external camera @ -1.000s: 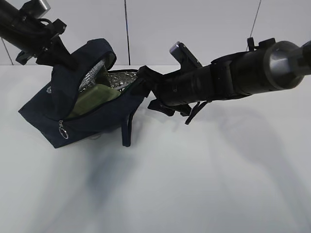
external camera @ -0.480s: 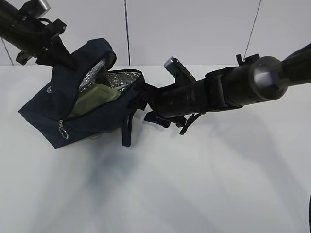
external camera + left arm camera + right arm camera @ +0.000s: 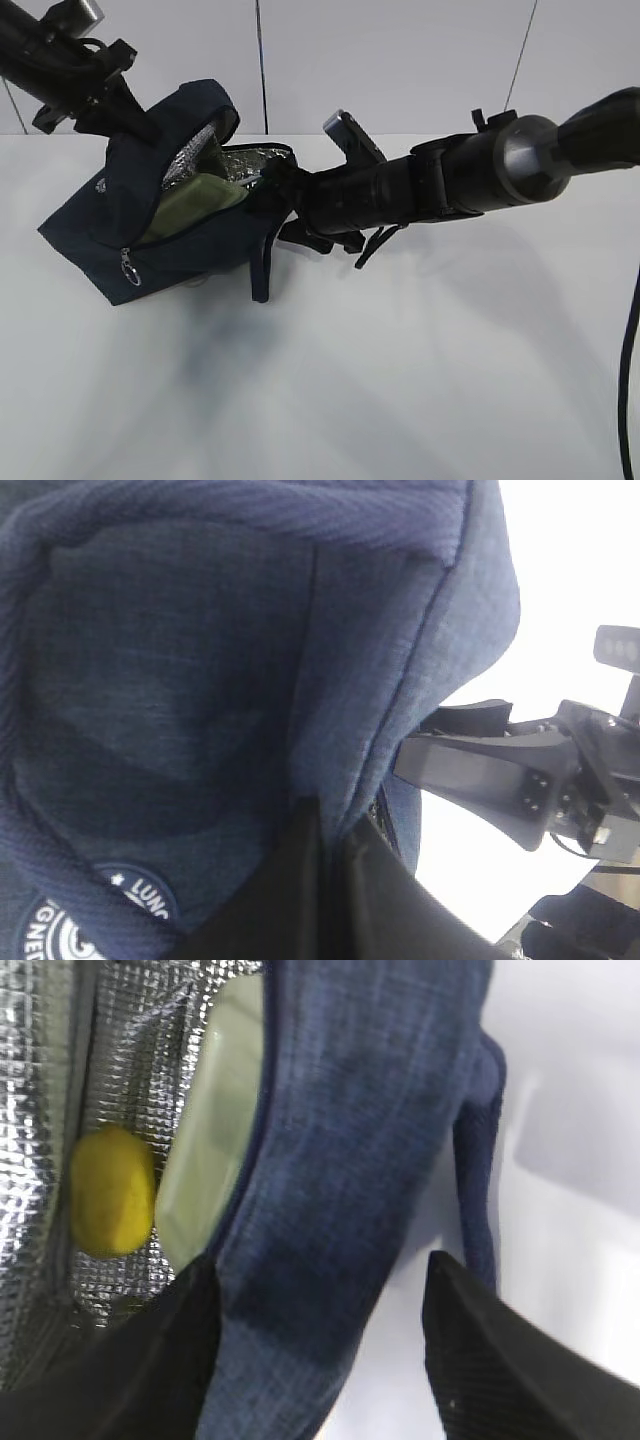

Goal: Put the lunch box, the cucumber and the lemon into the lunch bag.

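right claw (image 3: 320,1290) apart, straddling bag (image 3: 200,240) wall | lemon (image 3: 112,1205) at ten o'clock, touching lunch box (image 3: 215,1120) | left claw (image 3: 125,115) clamped on bag flap

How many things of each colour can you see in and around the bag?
Navy: 1, the lunch bag
Pale green: 1, the lunch box lid
Yellow: 1, the lemon
Black: 2, the left gripper and right gripper
Total: 5

A plain white table (image 3: 400,380) carries the lunch bag (image 3: 200,245), which rests tilted at its back left with its open mouth facing up and right. One handle (image 3: 262,275) hangs onto the tabletop.
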Robot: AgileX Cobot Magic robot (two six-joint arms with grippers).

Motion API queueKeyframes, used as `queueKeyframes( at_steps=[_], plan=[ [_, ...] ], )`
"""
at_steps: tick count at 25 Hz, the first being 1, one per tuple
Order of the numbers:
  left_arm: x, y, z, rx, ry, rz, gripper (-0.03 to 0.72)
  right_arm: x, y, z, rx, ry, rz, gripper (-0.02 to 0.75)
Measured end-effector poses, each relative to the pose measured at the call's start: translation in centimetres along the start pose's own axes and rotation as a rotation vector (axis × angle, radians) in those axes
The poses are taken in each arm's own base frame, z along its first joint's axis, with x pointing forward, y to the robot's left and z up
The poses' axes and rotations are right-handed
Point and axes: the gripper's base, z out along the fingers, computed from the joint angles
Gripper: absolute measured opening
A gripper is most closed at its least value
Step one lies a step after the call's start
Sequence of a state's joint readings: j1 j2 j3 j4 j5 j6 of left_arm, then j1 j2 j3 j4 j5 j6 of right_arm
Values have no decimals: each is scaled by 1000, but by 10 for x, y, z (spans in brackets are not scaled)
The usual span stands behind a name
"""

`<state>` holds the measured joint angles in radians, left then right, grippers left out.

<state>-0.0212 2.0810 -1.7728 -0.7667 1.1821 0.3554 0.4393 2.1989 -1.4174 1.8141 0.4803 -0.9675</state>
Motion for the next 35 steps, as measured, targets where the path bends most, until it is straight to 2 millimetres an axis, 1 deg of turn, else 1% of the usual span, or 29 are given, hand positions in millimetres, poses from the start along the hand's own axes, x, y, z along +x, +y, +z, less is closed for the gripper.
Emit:
queueKeyframes(
  at_steps=[3, 5, 7, 11, 13, 14, 19, 23, 28, 31, 35],
  plan=[
    [0, 0, 0, 0, 0, 0, -10, 1, -3, 2, 5, 4, 3, 467],
    [0, 0, 0, 0, 0, 0, -10, 2, -5, 3, 8, 8, 6, 426],
    [0, 0, 0, 0, 0, 0, -10, 3, -6, 4, 9, 10, 7, 342],
    [0, 0, 0, 1, 2, -4, -10, 2, -5, 4, 6, 10, 3, 130],
    [1, 0, 0, 3, 9, -13, -10, 3, -5, 4, 1, 14, 2, 43],
    [1, 0, 0, 5, 14, -15, -10, 3, -4, 4, -1, 15, 2, 20],
    [2, -1, 0, 7, 21, -34, -10, 4, -3, 4, -19, 27, -31, 4],
    [2, -1, 0, 8, 24, -68, -10, 4, 2, 0, -25, 47, -132, 4],
    [4, -12, 8, 16, 45, -79, -10, -2, 23, -20, 0, 63, -351, 4],
    [6, -24, 17, 32, 63, -73, -10, -7, 33, -33, 17, 68, -420, 4],
    [9, -43, 28, 87, 79, -65, -10, -16, 38, -53, 72, 87, -501, 4]
  ],
)
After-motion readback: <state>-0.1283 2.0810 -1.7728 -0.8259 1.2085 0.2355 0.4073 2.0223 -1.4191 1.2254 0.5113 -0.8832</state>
